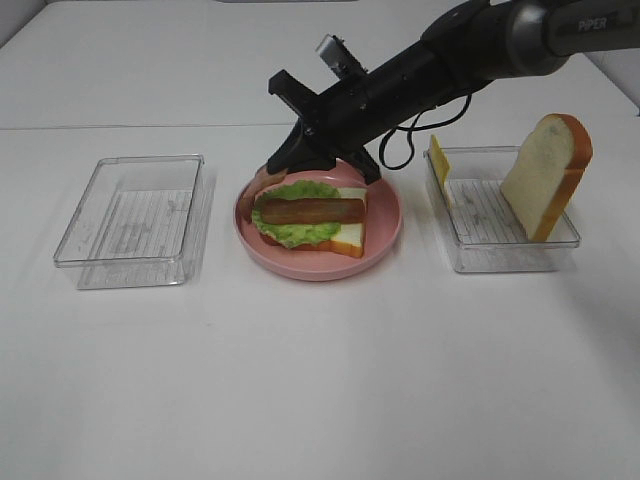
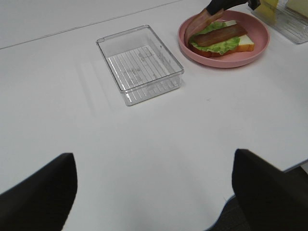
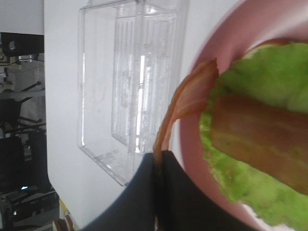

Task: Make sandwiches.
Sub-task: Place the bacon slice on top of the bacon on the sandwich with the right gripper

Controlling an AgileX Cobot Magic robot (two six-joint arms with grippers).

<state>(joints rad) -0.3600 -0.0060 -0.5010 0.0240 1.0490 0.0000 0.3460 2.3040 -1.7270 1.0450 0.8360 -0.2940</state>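
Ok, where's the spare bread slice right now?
Exterior high view: the bread slice leans upright in the right tray, opposite the cheese square.

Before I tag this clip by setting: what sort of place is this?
Probably a robot test bench, not a kitchen: bare white table, toy sandwich on a pink plate between clear plastic trays, and a robot gripper pinching a toy bacon strip.

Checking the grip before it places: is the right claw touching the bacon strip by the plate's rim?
Touching. The right wrist view shows the right claw shut on the bacon strip, its end pinched between the jaws.
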